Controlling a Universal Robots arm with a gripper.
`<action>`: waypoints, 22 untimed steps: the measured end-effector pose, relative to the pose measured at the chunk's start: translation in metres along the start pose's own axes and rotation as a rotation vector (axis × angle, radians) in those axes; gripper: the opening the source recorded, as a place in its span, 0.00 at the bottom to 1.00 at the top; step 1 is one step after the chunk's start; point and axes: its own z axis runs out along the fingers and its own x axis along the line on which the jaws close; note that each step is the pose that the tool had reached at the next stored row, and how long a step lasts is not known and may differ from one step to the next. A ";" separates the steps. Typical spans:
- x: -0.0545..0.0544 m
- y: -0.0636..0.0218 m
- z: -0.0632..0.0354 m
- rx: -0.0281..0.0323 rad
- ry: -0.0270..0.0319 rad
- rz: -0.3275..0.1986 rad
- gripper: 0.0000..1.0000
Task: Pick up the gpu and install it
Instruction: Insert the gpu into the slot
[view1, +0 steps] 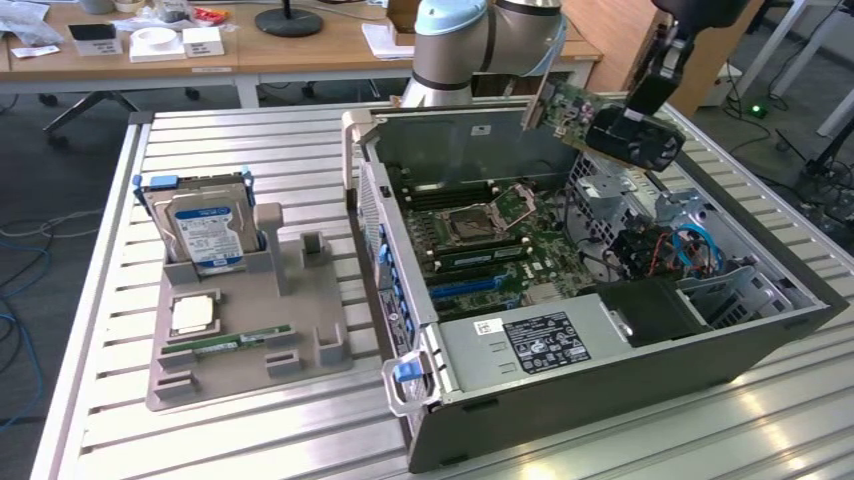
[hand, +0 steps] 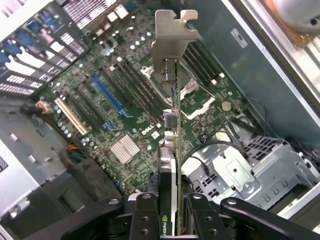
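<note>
Black fingers (hand: 145, 216) clamped shut on thin dark gpu card (hand: 167, 167), seen edge-on, silvery end bracket (hand: 172, 40) farthest out. Card held in air over green motherboard (hand: 125, 105) of open grey computer case (view1: 561, 400) on slatted metal counter (view1: 240, 430).

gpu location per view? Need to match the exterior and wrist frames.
Exterior view: the gpu, a dark flat card on a green board, is held by the black gripper above the open grey computer case, toward the exterior view's right.
Wrist view: gpu edge-on, clamped in the gripper, silvery bracket at its far end.
Shared landmark: blue expansion slot on the motherboard.
</note>
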 end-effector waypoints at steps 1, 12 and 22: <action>0.000 0.0000 0.0000 0.0002 0.0015 -0.016 0.27; 0.000 0.0004 0.0009 0.0040 0.0197 -0.191 0.27; 0.001 0.0006 0.0014 0.0069 0.0326 -0.313 0.27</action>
